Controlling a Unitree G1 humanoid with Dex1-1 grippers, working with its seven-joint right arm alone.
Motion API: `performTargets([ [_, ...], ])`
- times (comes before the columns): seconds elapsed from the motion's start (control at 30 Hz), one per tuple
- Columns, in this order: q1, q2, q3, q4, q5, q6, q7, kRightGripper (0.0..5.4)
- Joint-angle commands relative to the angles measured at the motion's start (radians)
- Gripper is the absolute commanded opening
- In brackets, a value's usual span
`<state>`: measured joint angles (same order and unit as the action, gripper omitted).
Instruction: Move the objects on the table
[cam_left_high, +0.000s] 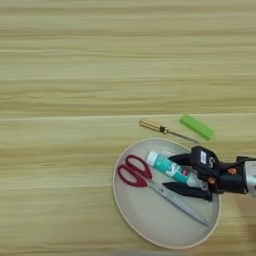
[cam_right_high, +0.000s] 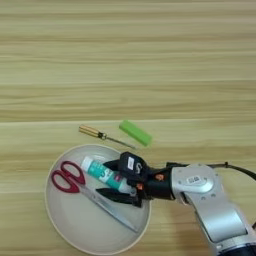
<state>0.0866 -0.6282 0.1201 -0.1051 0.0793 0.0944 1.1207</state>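
Plainly, no writing can be read anywhere: the white tube with a teal label and white cap (cam_left_high: 167, 167) shows only a band of teal and a trace of red, too small to make out, and a small white sticker on the black gripper (cam_right_high: 108, 177) carries marks that cannot be deciphered. The tube lies on the large round beige plate (cam_left_high: 145, 220), cap toward the upper left, its far end hidden behind the gripper body. The jaws stand apart, one black finger above the tube and one below it, flanking the tube's right part; whether they press on it cannot be told. The red-handled metal scissors (cam_left_high: 150, 184) also lie on the plate, handles to the left, closed blades running down to the lower right and passing just in front of the lower finger. The silver forearm (cam_right_high: 215, 205) is cut off at the lower right edge in the right eye view, and only its tip shows in the left eye view. Just beyond the plate's upper rim lie a small screwdriver with a wooden handle (cam_left_high: 160, 128) and a bright green block (cam_left_high: 196, 126), near each other. Everything rests on the light wooden tabletop (cam_left_high: 75, 65) with horizontal yellowish-tan grain stripes, which fills both views; no room is visible.
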Motion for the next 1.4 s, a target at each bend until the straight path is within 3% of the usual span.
performTargets([
  [0.03,-0.027,-0.039,-0.015,-0.011,-0.011,-0.013,-0.034,2.32],
  [0.27,-0.033,-0.038,-0.015,0.001,-0.013,-0.018,-0.036,1.7],
  [0.63,-0.042,-0.031,-0.037,-0.007,0.008,-0.021,-0.044,1.68],
  [1.17,-0.091,0.028,-0.182,-0.082,0.227,-0.019,-0.064,1.68],
  [1.4,-0.188,0.072,-0.24,-0.02,0.262,0.028,-0.166,1.68],
])
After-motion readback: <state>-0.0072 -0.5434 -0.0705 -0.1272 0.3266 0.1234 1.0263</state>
